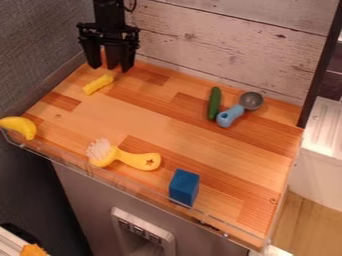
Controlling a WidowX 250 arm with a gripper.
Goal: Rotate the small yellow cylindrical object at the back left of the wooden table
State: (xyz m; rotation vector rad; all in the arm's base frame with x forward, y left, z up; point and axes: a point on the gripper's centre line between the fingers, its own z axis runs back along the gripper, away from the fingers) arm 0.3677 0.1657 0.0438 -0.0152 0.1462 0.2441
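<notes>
The black gripper (110, 67) hangs at the upper left of the wooden counter, close to the back wall, with its fingers apart and nothing seen between them. Just below its tips lies a small yellow stick-like piece (98, 84), which it does not appear to hold. Farther right on the counter, a green cucumber-like toy (214, 103) lies beside a scoop with a blue handle (230, 116) and a grey bowl. A yellow brush (138, 160) with white bristles rests near the front edge, and a blue block (184, 187) stands to its right.
A yellow banana (19, 127) lies at the counter's left front corner. A low transparent rim (114, 182) runs along the front edge. Whitewashed boards (220, 45) form the wall behind, and a dark post (321, 65) rises at the right back corner.
</notes>
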